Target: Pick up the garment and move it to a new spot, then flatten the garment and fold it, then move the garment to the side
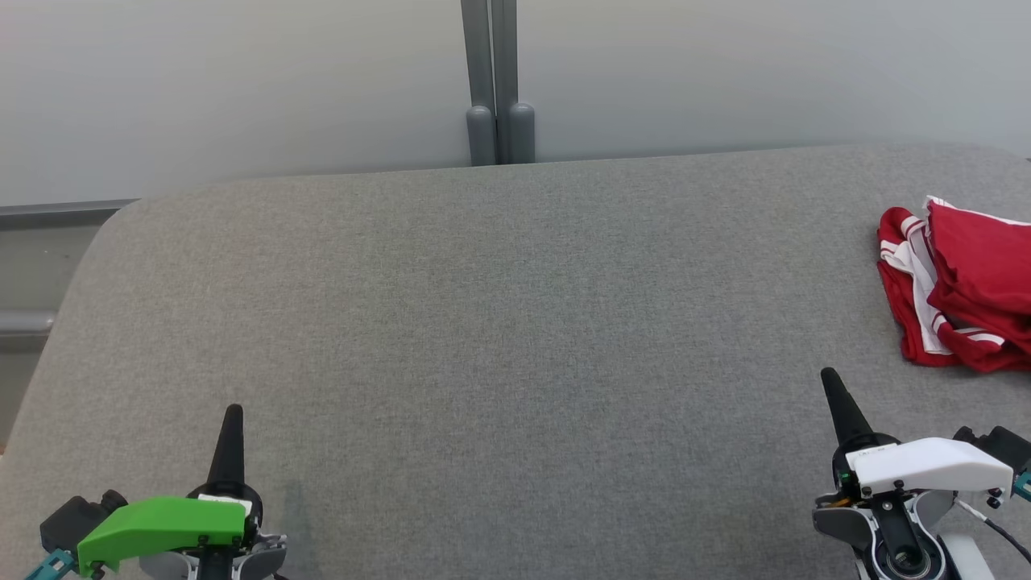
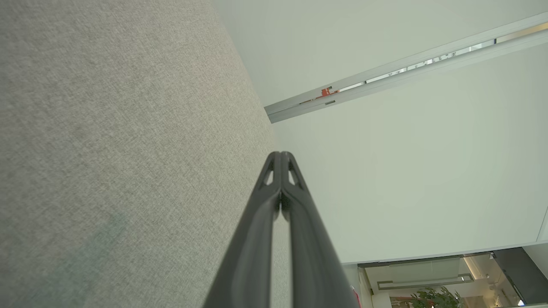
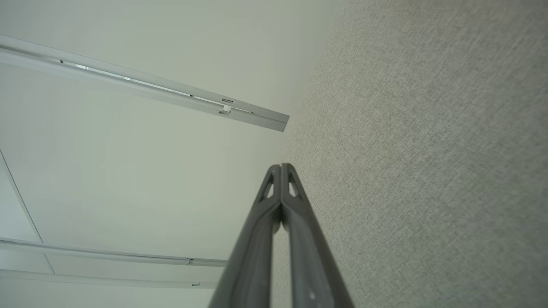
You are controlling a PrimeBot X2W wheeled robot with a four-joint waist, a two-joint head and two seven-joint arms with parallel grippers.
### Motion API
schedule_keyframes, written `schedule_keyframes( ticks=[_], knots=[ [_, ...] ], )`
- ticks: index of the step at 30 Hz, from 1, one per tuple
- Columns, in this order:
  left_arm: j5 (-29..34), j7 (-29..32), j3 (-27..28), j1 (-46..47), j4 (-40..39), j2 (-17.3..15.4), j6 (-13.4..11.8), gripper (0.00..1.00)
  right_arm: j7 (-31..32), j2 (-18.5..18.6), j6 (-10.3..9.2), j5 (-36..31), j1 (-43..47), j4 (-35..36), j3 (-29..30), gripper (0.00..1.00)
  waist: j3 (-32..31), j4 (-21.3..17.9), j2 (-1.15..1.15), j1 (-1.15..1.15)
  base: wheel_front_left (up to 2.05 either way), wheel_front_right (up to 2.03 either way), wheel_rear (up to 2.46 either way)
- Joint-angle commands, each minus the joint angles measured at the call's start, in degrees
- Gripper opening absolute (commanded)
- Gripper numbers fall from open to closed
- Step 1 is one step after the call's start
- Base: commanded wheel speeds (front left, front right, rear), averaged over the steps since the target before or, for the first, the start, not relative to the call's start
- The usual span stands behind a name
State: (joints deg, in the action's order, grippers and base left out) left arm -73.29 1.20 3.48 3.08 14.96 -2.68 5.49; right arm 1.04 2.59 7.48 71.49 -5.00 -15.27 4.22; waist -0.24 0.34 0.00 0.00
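Red garment [image 1: 962, 282] is sitting folded up at the far right of the grey table [image 1: 483, 322], while the left gripper [image 1: 233, 412] and right gripper [image 1: 830, 377] are hanging clenched, holding nothing. It's looking light and floppy, so I'm thinking pinch the white-trimmed edge

Open grey desk [image 1: 483, 338] from left edge to middle; red garment folded at far right; partition wall [image 1: 242, 80] closes the back.
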Motion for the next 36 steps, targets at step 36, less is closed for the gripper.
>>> schedule_keyframes(
  ticks=[36],
  knots=[
    [-15.6,4.4,2.7,3.1,-0.9,-0.3,1.8,0.0,4.6,0.4,0.03,17.0,-1.4,1.3,2.0,0.0,0.3,-0.3,0.0,0.0,0.0,0.0,0.0]
  ],
)
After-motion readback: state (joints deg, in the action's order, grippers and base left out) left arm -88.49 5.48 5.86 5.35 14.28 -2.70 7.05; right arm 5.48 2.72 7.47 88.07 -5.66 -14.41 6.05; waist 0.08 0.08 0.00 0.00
